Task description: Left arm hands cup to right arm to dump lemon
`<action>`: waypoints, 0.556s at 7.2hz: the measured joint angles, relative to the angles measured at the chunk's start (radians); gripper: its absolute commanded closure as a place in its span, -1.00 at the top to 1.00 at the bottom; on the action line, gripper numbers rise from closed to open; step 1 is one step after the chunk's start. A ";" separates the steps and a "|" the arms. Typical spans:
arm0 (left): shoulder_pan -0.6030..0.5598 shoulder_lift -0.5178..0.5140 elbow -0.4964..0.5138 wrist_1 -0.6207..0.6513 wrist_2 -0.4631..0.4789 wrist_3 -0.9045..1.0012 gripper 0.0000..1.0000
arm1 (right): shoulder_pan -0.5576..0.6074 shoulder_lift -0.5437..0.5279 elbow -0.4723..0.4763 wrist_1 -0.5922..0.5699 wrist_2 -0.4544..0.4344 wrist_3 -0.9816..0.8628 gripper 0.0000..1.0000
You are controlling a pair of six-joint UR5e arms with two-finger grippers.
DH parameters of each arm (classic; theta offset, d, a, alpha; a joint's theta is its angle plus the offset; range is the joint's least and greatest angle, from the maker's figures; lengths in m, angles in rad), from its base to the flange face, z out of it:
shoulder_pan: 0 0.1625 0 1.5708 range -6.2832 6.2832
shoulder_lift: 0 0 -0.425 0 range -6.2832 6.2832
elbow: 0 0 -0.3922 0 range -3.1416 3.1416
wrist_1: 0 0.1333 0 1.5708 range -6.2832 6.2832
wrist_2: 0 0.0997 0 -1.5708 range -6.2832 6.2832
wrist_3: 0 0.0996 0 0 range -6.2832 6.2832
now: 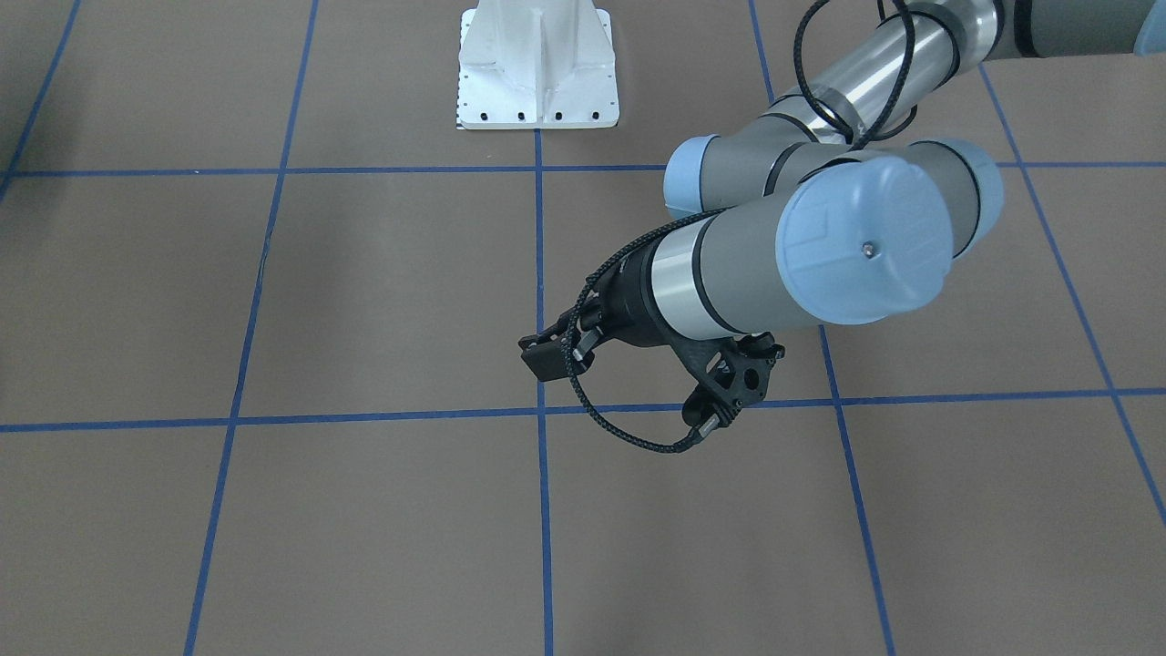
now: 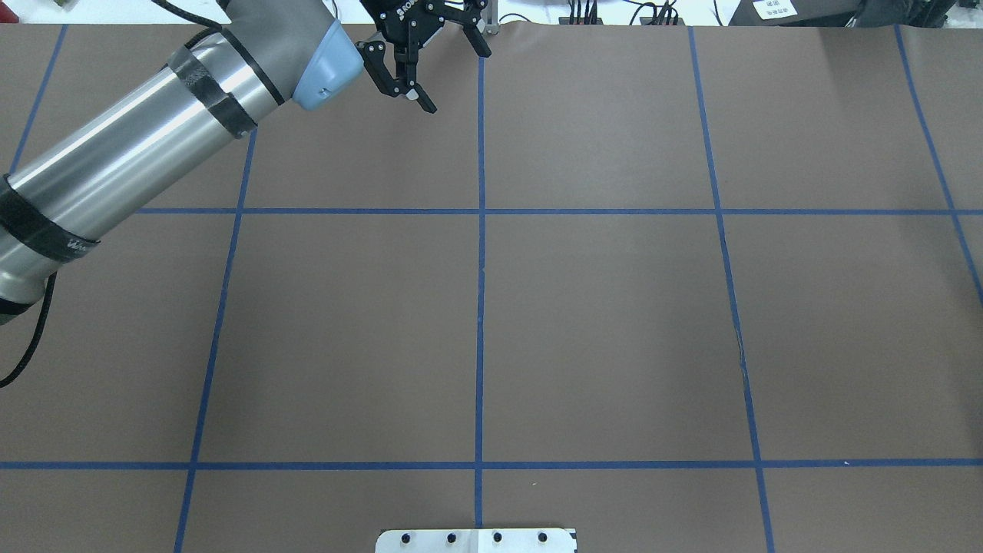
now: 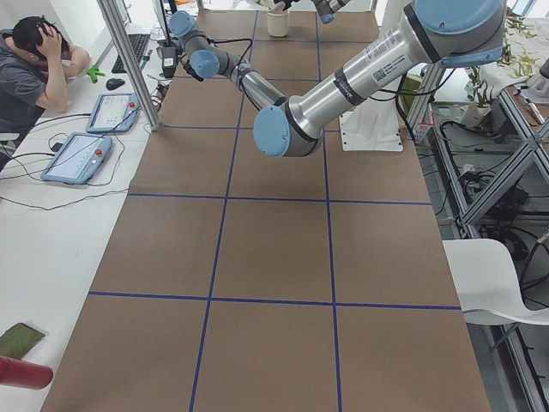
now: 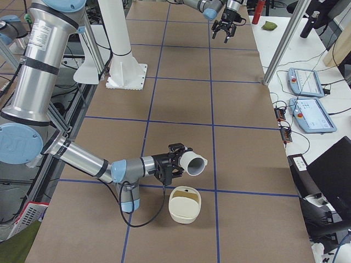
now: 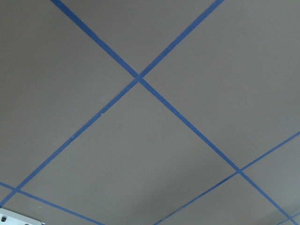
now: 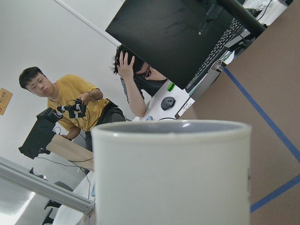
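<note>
While the left gripper [image 2: 449,69] hangs over the far edge of the brown, blue-taped surface [image 2: 614,322], its jaws spread apart and empty, the small off-white ceramic cup [image 4: 190,162] with a squarish loop handle sits at the right gripper [image 4: 176,163], raised off the surface. The side view shows those jaws clamped on it. Of the 2 arms, the right is at the cup and the left is well apart.

Cup's long axis lies roughly level, its mouth turned away from the robot's base and its handle on the mouth's far side. A cream round-cornered bowl [image 4: 184,211] rests on the surface near the mouth, lower in that view.

1 dull yellow patch [image 4: 186,190] shows inside the bowl; possibly the lemon, not certain. No sign of a hand-over.
</note>
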 measured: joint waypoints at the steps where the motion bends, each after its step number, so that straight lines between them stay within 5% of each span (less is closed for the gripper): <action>1: -0.003 -0.001 0.000 0.000 0.001 0.000 1.00 | 0.005 0.006 -0.019 0.042 -0.001 0.090 -0.86; 4: -0.010 -0.012 0.000 0.001 0.014 0.001 1.00 | 0.029 0.021 -0.077 0.122 -0.006 0.371 -0.86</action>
